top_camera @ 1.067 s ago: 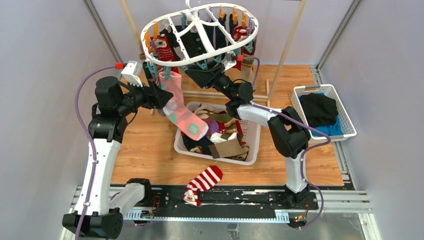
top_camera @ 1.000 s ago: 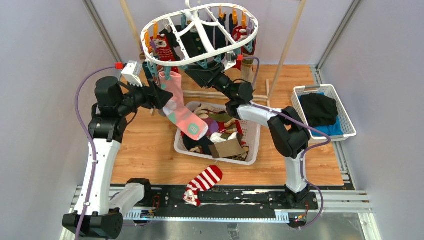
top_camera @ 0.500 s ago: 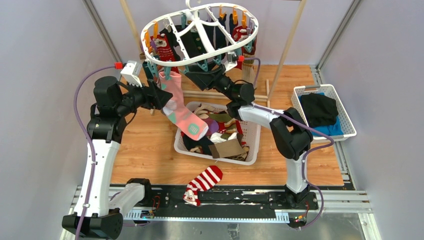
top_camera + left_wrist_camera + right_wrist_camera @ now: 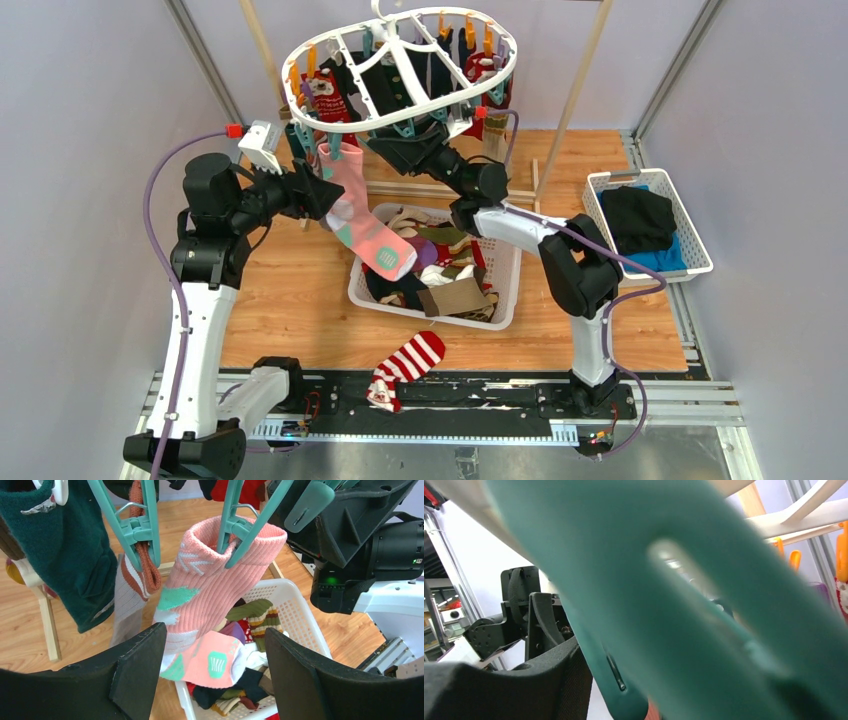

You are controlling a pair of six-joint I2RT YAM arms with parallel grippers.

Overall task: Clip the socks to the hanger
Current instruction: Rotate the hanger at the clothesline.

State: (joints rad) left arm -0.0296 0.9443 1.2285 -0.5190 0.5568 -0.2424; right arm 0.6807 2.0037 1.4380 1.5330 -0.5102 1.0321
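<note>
The white oval hanger (image 4: pixel 296 103) hangs at the back with several socks clipped to it. A pink sock with teal patches (image 4: pixel 358 208) hangs from a teal clothespin (image 4: pixel 234 530) that grips its cuff (image 4: pixel 235 535). My left gripper (image 4: pixel 322 190) is open and empty, its fingers (image 4: pixel 135 670) on either side of the sock's foot without touching it. My right gripper (image 4: pixel 392 150) is under the hanger's rim just right of that sock. A blurred teal clothespin (image 4: pixel 684 605) fills the right wrist view against one finger (image 4: pixel 549 685); the other finger is hidden.
A white basket (image 4: pixel 506 290) full of mixed socks stands below the hanger. A red-white striped sock (image 4: pixel 405 365) lies at the table's near edge. A second white basket (image 4: pixel 697 240) with black and blue clothes is at the right. Wooden poles (image 4: pixel 583 90) stand behind.
My left arm has barely moved and is still beside the pink sock. The sock stays hanging from its clothespin. The right gripper has barely shifted.
</note>
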